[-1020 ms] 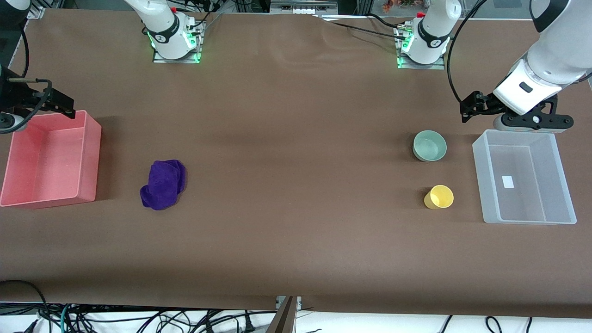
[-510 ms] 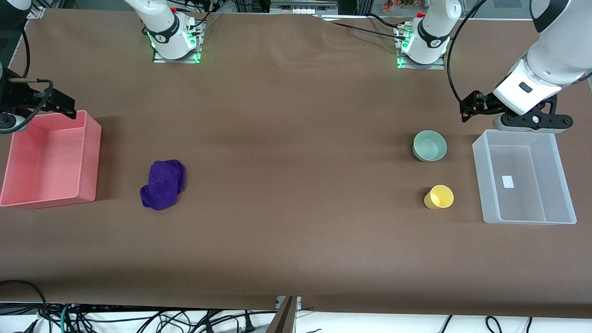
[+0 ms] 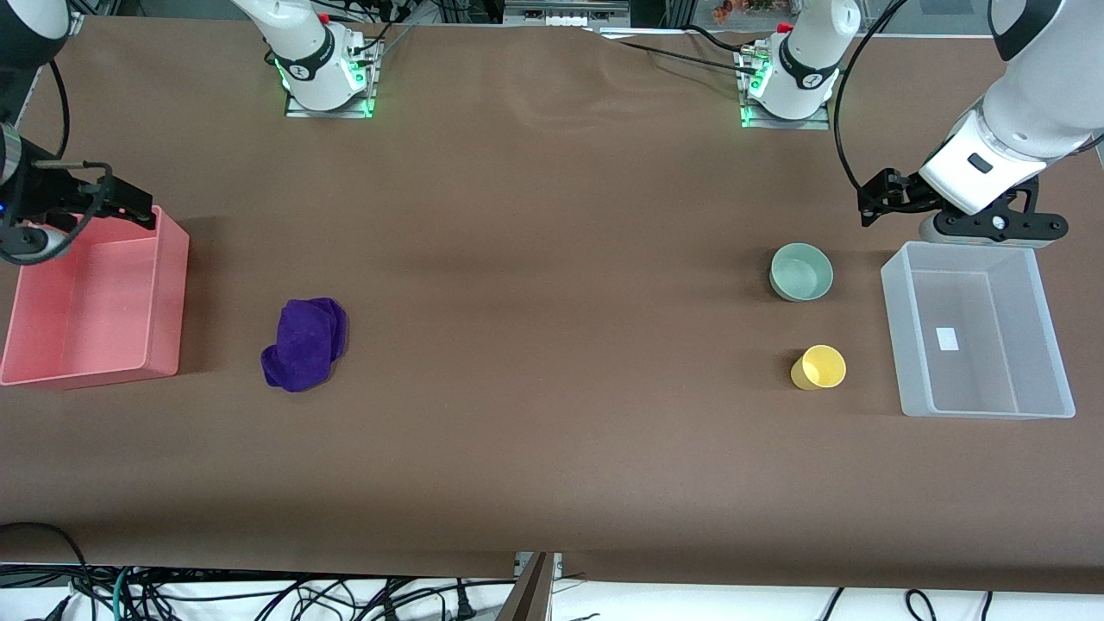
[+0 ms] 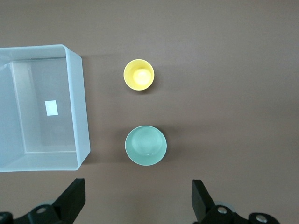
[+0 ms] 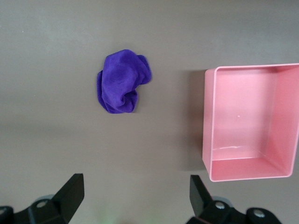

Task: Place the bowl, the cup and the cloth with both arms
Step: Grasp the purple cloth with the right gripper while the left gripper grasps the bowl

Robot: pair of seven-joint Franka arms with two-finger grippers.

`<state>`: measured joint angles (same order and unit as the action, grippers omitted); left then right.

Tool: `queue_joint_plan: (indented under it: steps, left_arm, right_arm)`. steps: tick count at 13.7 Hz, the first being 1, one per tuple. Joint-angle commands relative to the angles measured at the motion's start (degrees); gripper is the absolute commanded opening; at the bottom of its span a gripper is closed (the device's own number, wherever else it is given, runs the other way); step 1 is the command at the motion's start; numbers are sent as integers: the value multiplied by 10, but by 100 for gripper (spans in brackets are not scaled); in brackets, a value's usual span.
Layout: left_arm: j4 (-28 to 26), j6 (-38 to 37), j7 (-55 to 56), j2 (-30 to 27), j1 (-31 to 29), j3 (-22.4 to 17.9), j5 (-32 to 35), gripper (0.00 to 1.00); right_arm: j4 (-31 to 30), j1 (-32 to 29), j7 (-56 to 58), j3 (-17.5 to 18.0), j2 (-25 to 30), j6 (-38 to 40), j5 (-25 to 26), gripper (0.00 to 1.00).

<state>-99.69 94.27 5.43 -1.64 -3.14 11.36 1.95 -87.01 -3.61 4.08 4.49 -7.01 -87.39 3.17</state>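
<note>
You are at the start: both the left gripper (image 4: 135, 203) over the table by the clear bin (image 3: 977, 332) and the right gripper (image 5: 133, 200) by the pink bin (image 3: 93, 302) hang wide open and empty, so next bring the left one down on the bowl (image 3: 801, 272) and the right one on the cloth (image 3: 304, 342), with the cup (image 3: 818, 367) nearer the front camera than the bowl left for later.

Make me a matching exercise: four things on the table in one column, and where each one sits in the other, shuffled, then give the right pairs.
Things:
1. bowl
2. cup
3. cloth
4. right gripper

Places:
A. beside the pink bin
B. over the pink bin's rim
C. beside the clear bin, nearer the front camera
D. beside the clear bin, nearer the arm bases

Pairs: 1-D, 2-C, 3-A, 4-B
</note>
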Motion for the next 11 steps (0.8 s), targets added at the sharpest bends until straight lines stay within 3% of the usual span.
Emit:
queue_joint_plan:
  steps: [1, 3, 5, 7, 11]
  left_arm:
    - [-6, -26, -48, 3, -9, 0, -14, 100]
    - [-38, -33, -133, 9, -13, 0, -14, 100]
    - [-76, 1, -145, 10, -24, 0, -14, 100]
    - [-133, 70, -165, 9, -26, 0, -13, 100]
    - [-251, 215, -213, 13, -37, 0, -6, 100]
  right_arm:
    - [-1, 7, -7, 2, -28, -22, -30, 100]
    - [-18, 23, -4, 2, -66, -50, -23, 100]
    - [-39, 24, -4, 3, -85, -80, -28, 100]
    - [-80, 18, -9, 19, -86, -151, -30, 100]
    - [-208, 13, -11, 25, -109, -369, -31, 100]
